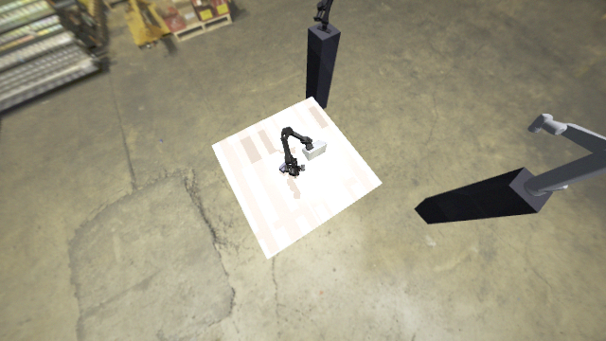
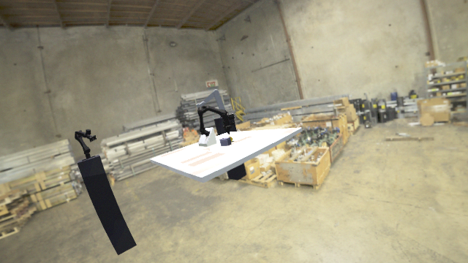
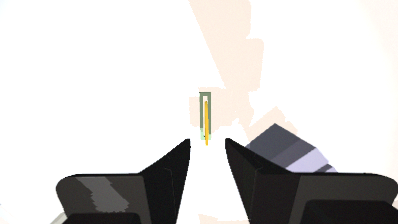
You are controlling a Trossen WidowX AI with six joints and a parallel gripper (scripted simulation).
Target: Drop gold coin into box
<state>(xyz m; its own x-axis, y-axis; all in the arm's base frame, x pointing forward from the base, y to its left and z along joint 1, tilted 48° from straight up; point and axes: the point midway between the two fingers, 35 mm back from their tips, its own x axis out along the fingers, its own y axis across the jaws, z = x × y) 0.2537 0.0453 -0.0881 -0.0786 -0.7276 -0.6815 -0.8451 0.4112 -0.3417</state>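
The gold coin [image 3: 206, 120] stands on edge in the dark-green holder [image 3: 205, 93] on the white table; in the wrist view I see it edge-on as a thin yellow line. My gripper [image 3: 207, 142] [image 1: 294, 171] [image 2: 230, 126] hangs above it, its fingers apart on either side of the coin's line, with nothing between them. The grey box [image 3: 286, 146] [image 2: 225, 141] [image 1: 285, 167] sits close by, to the right of the holder in the wrist view. In the exterior view the coin shows as a small yellow spot [image 2: 231, 139] beside the box.
The arm's white base block [image 1: 314, 150] [image 2: 207, 140] stands on the table [image 1: 331, 189] [image 2: 205, 164] behind the box. Two dark posts carrying other robot arms stand off the table. Warehouse shelves and crates lie far away.
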